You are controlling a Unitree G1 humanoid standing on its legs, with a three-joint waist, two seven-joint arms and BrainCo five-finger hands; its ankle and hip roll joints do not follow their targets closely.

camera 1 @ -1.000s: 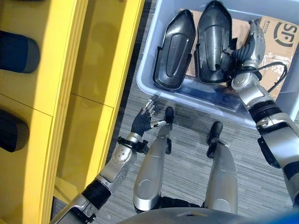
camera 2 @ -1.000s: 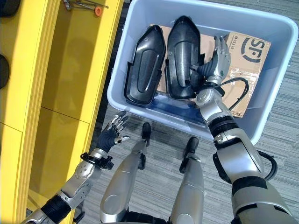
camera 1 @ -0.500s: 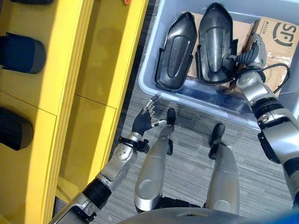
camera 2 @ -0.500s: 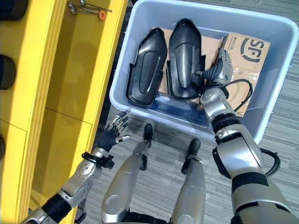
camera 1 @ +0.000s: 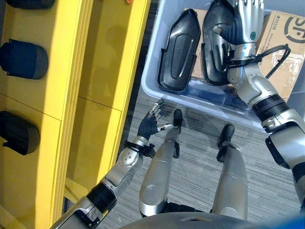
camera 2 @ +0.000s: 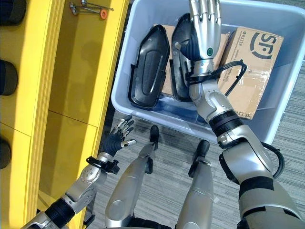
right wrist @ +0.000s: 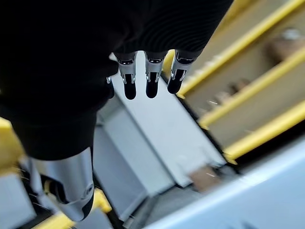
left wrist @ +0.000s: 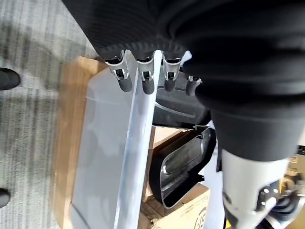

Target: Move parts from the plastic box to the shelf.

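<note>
The pale blue plastic box (camera 1: pixel 209 106) stands on the floor at the upper right. Two long black moulded parts lie in it side by side, the left part (camera 1: pixel 178 50) in full sight and the right part (camera 1: pixel 214 40) half behind my right arm. My right hand (camera 1: pixel 248 19) is raised high above the box, open, its fingers (right wrist: pixel 150 81) straight and holding nothing. My left hand (camera 1: pixel 151 125) hangs low outside the box's near wall, open with relaxed fingers (left wrist: pixel 143 81). The yellow shelf (camera 1: pixel 95 71) runs along the left.
A brown cardboard box (camera 1: pixel 286 43) lies in the plastic box, to the right of the parts. Dark rounded parts (camera 1: pixel 24 58) sit on the shelf's outer levels. Small tools with an orange piece (camera 2: pixel 103 14) lie on a shelf board. Grey carpet floor lies between shelf and box.
My right hand has risen from beside the right black part up over the box, fingers straightened, holding nothing. The left hand has hardly moved. The camera has shifted slightly.
</note>
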